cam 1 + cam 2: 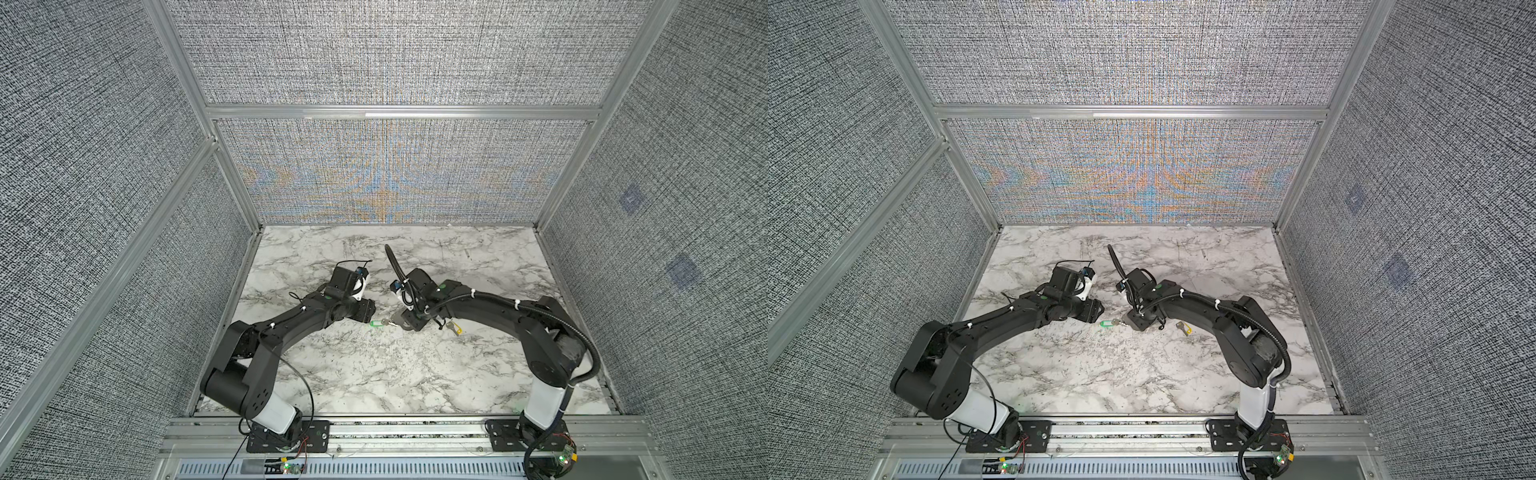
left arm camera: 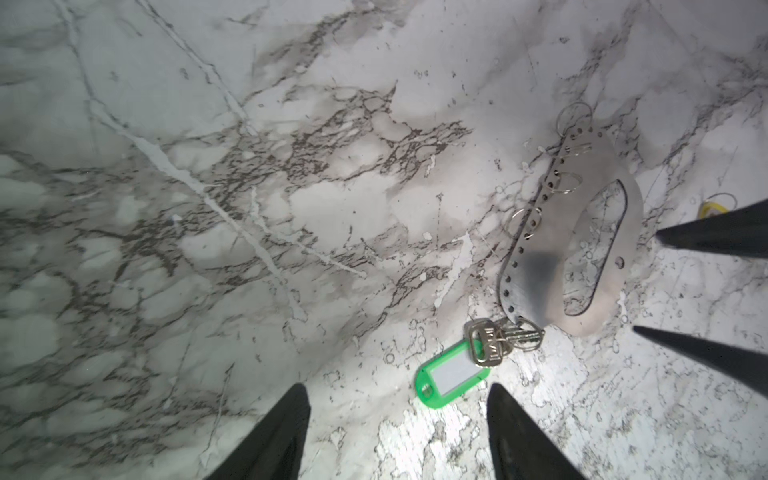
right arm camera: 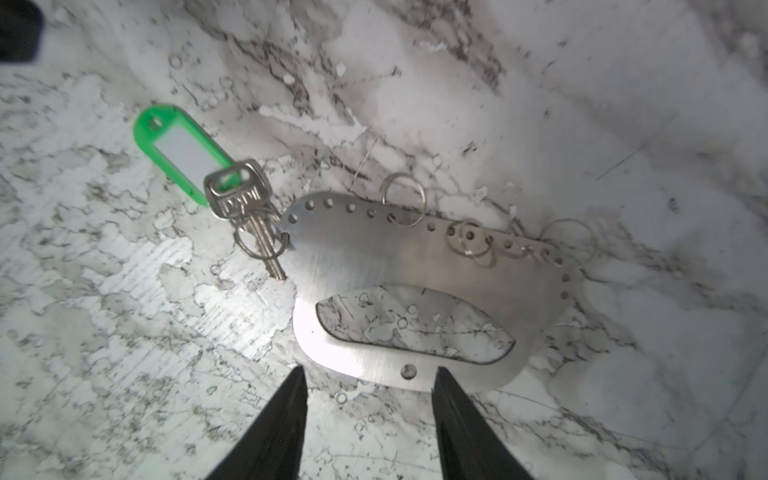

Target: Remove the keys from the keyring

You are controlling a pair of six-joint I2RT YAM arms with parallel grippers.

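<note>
Two keys: green key (image 3: 245, 208) ringed to keyring (image 3: 374, 257) end, tag (image 3: 178, 149) pointing away; yellow key (image 1: 455, 329) apart, seemingly loose.
Keyring: flat on bench (image 1: 374, 374), long axis across spread right claw (image 3: 370, 374).
Left claw (image 2: 397, 390): spread, empty.

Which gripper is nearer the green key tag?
Left. The left gripper is right at the green key tag, one fingertip beside it; the right gripper is across the keyring, at its far edge.
</note>
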